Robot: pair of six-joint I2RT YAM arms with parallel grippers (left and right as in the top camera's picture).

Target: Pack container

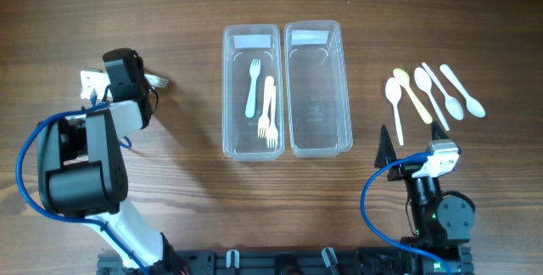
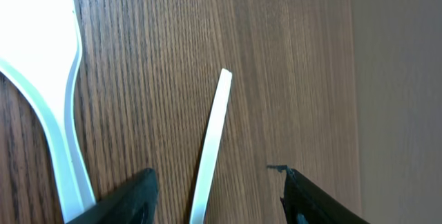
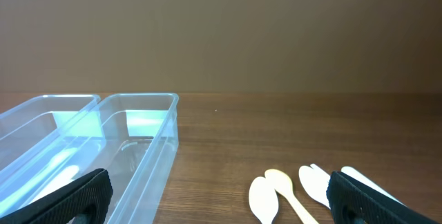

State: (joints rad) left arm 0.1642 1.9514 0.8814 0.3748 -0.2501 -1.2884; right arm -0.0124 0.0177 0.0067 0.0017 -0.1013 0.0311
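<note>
Two clear tubs stand side by side in the middle of the table [image 1: 68,12]. The left tub [image 1: 251,33] holds a pale blue fork [image 1: 254,88] and two yellowish forks [image 1: 269,109], lying lengthwise next to each other. The right tub [image 1: 318,30] stands just to the right of the left tub, their long rims touching or nearly so. Well left of the left tub, the left gripper [image 2: 217,200] hangs low over the wood with its fingers [image 2: 128,198] partly open. A thin white handle [image 2: 213,141] lies flat between them, touched by neither, and a white fork [image 2: 38,92] lies just outside the finger at the left of the wrist view. Well right of the left tub, beyond the right tub, a group of spoons [image 1: 428,92] lies fanned on the wood, white but for one yellow. Right of the left tub and nearer the front edge, the right gripper [image 3: 221,207] faces the back of the table, its fingers [image 3: 69,200] set wide apart.
</note>
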